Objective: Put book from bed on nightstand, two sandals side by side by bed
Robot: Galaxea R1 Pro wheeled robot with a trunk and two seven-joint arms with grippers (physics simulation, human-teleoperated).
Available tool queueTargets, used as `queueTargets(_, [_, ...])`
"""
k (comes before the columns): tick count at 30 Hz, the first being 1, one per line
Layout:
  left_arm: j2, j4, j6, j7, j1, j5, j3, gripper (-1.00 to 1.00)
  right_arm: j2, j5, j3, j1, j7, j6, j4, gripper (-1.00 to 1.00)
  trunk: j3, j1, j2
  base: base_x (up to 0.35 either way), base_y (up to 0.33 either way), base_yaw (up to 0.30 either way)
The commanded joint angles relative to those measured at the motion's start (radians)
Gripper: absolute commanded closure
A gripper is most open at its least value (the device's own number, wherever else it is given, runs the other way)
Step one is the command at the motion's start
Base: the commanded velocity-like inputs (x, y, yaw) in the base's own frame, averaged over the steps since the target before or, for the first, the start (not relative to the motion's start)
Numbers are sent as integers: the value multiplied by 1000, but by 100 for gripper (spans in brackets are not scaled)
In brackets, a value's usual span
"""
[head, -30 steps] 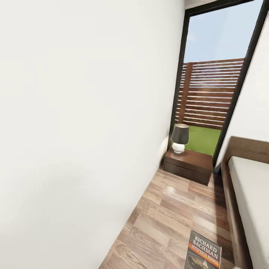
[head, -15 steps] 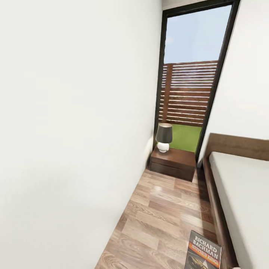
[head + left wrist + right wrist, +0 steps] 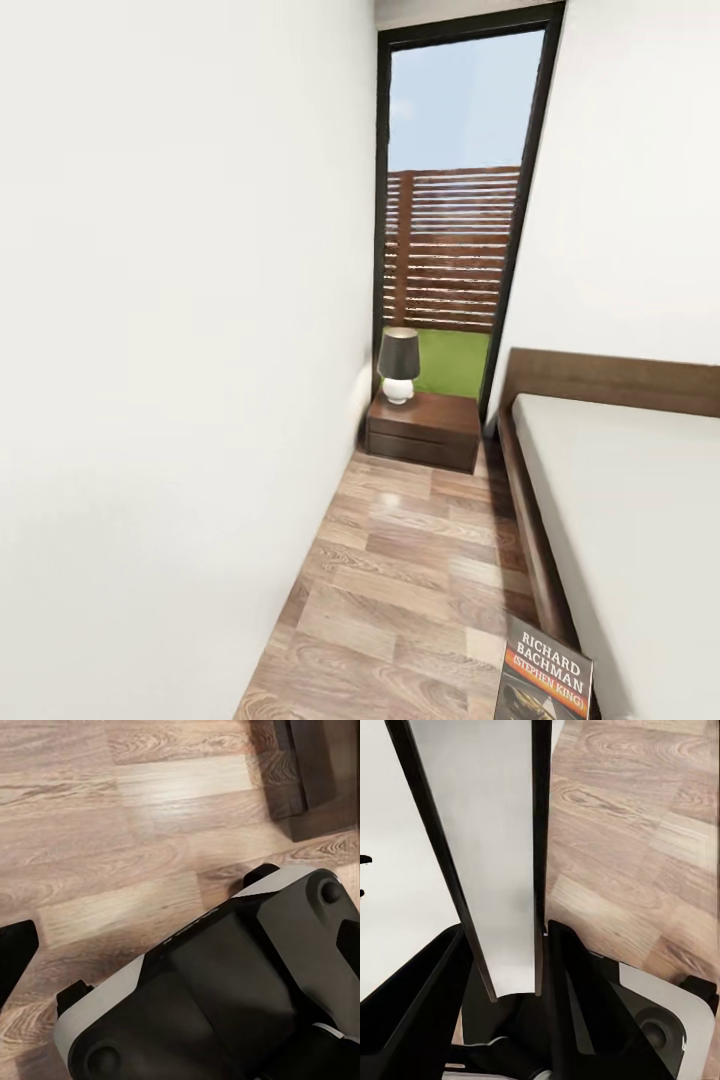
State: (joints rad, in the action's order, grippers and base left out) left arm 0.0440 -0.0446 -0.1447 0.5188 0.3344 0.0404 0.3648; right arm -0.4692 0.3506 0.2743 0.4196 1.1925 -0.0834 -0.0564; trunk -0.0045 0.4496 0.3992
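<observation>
Right gripper (image 3: pixel 506 967): closed on the book (image 3: pixel 484 847), its two black fingers (image 3: pixel 577 997) clamped against the covers near the lower edge, seen edge-on in the right wrist view with pale page block between dark cover lines.
Book in head view: the book (image 3: pixel 545 672) stands upright at the bottom of the frame, front cover facing the camera, white "RICHARD BACHMAN" lettering above an orange band; it is off the mattress, held above the floor just beside the bed frame.
Right arm pose: gripper points down along the book, wood-plank floor (image 3: pixel 645 840) behind it.
Left gripper: fingertips sit at the frame edges in the left wrist view; cannot tell whether they are apart or together.
Left arm pose: camera looks down past the robot's grey-and-white base (image 3: pixel 225 997) onto the floor.
Bed (image 3: pixel 640 520): along the right, light grey mattress, dark brown frame and headboard.
Nightstand (image 3: pixel 422 430): ahead at the far wall, left of the headboard, well apart from the book.
Lamp (image 3: pixel 399 364): on the nightstand's left part, dark shade, white base.
Window (image 3: pixel 455 200): tall, dark-framed, behind the nightstand, showing slatted fence and grass.
Wall (image 3: pixel 170 350): white, close on the left.
</observation>
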Motion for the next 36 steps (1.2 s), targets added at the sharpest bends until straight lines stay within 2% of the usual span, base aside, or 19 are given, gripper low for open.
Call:
queueTargets(1, [0,0,-6,1,0,4,8,-100,0,11,3,1,3,-9,0,100,0,0,1,0,0,-282])
queueTargets(25, [0,0,-6,1,0,4,8,-100,0,11,3,1,3,-9,0,100,0,0,1,3,0,-282])
queueTargets(36, [0,0,-5,1,0,4,8,-100,0,11,3,1,3,-9,0,100,0,0,1,252,44,-80])
